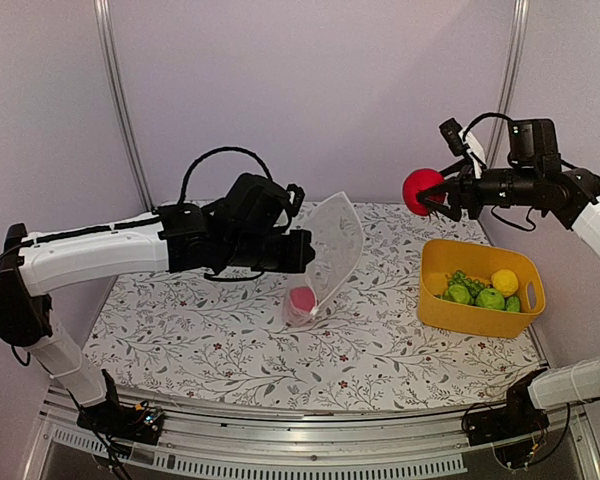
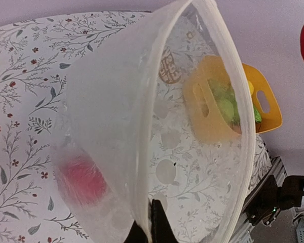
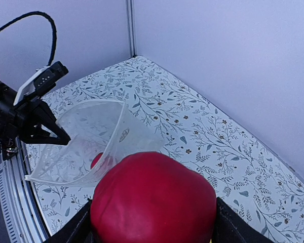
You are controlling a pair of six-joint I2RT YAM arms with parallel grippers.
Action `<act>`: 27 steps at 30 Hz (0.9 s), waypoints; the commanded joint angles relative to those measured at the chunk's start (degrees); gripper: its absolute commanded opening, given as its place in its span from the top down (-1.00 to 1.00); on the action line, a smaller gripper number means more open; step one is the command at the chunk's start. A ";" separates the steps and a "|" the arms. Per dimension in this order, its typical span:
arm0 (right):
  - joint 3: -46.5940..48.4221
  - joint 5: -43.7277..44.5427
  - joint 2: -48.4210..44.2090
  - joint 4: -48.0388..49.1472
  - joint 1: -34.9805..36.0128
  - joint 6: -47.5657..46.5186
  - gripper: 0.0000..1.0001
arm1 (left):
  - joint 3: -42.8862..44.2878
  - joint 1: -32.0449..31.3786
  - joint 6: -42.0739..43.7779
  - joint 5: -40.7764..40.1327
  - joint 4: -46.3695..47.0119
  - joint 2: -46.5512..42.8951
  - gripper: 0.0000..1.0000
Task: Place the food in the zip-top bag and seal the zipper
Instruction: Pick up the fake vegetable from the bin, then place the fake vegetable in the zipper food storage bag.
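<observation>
One counter (image 1: 230, 360), covered in a floral print, carries the scene; two arms reach over it.

One zip-top bag (image 1: 335, 245) stands with its bottom on the counter and its mouth open. The left end effector (image 1: 305, 250) is clenched on the near edge of the mouth, and the rest of the bag hangs below and beyond its fingertips. The mouth faces the right end effector (image 1: 438, 195), which is raised well apart from it.

One yellow tub (image 1: 470, 312) sits on the counter below the right end effector and well apart from the left one.

Red balls, two in number. The first red ball (image 1: 420, 190) is grasped between the right end effector's fingers, which stand wide around it, and it projects past their tips toward the bag. In the right wrist view it fills the lower foreground. The second red ball (image 1: 302, 300) lies inside the bag at its bottom, directly below the left end effector.

In the tub there are one yellow ball (image 1: 504, 282), two green balls (image 1: 490, 298) told apart with certainty, and one bunch of green grapes (image 1: 465, 278). Further green pieces beside them cannot be separated.

One zipper (image 2: 147, 126), a pale strip, runs round the bag's mouth. It is unsealed, and its two sides stand apart except at the left end effector's pinch.
</observation>
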 commanded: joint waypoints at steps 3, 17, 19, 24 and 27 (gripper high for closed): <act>2.61 -7.72 0.96 -3.79 6.29 -2.61 -0.09 | 1.09 0.48 -0.18 -0.17 1.28 0.29 1.00; 6.43 -6.39 8.75 -2.61 19.14 -5.50 -0.20 | 0.57 0.31 -2.14 0.50 1.01 -0.58 1.00; 6.80 -6.12 9.89 -1.44 19.93 -4.67 -0.20 | 0.37 0.27 -2.38 0.45 0.92 -0.64 1.00; 8.64 -2.78 14.32 1.58 20.79 -1.65 -0.21 | 0.35 0.10 -2.91 0.76 0.82 -0.72 1.00; 8.81 0.52 17.01 3.17 20.90 -0.37 -0.21 | 0.26 -0.07 -3.19 0.70 0.80 -0.73 1.00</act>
